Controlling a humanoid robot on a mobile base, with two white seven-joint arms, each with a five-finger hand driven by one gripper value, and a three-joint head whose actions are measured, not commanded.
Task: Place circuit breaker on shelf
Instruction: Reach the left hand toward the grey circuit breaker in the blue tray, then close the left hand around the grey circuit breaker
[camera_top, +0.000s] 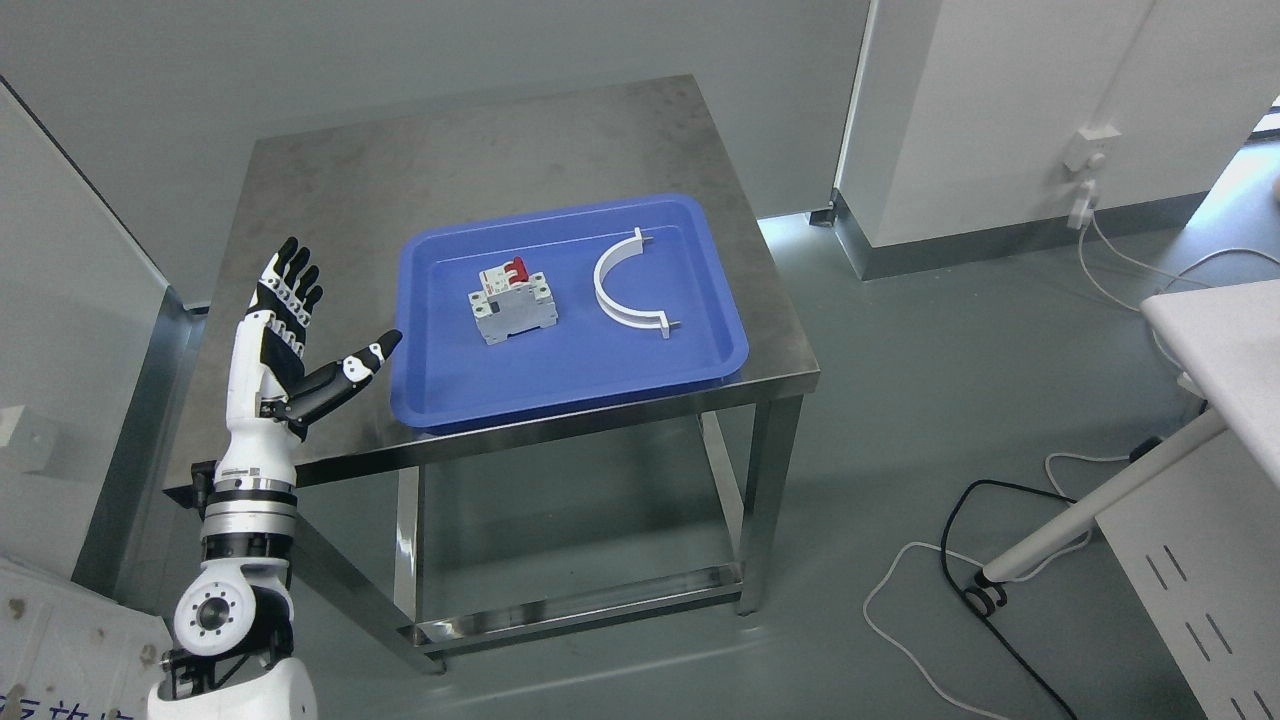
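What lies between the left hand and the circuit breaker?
In the head view, only the blue tray's left rim and bare tray floor lie between the open left hand and the circuit breaker. Nothing else lies there.

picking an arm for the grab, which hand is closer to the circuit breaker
Left. The left hand is open beside the blue tray, left of the circuit breaker. The right hand is out of view.

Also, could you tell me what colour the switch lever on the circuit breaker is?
Red, atop the grey circuit breaker in the head view.
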